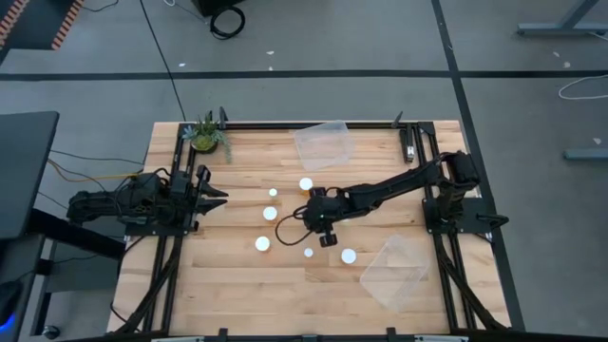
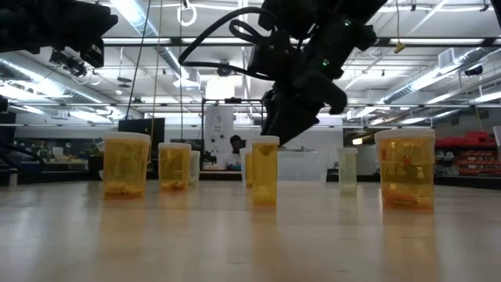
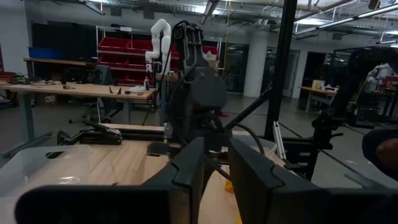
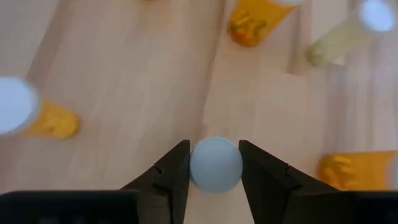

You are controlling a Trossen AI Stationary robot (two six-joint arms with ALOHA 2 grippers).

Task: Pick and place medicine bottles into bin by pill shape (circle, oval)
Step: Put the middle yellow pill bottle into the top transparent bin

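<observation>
- While the right arm reached across the table (image 1: 237, 294) to its middle, the right tool (image 4: 215, 165) pointed down at a slant, with its two fingers (image 4: 171, 171) open near the white cap of one medicine bottle (image 2: 264, 171).
- That bottle stood upright on the wood, seen in the low view directly under the dark tool.
- Around it, other medicine bottles stood on the table: a wide one (image 2: 126, 164) and a second (image 2: 174, 166) on one side, a wide one (image 2: 405, 168) on the other side, and a pale narrow one (image 2: 347, 171) farther back.
- From above, their caps showed as white dots, among them one (image 1: 349, 256) just beside the tool and one (image 1: 263, 244) farther toward the left arm.
- Two clear bins lay on the table: one (image 1: 323, 144) near the far edge, one (image 1: 394, 273) near the right arm's base.
- A small green plant (image 1: 205, 136) sat at the far left corner.
- At the left edge waited the left tool (image 1: 214, 195), its fingers (image 3: 193, 171) a narrow gap apart, grasping nothing.
</observation>
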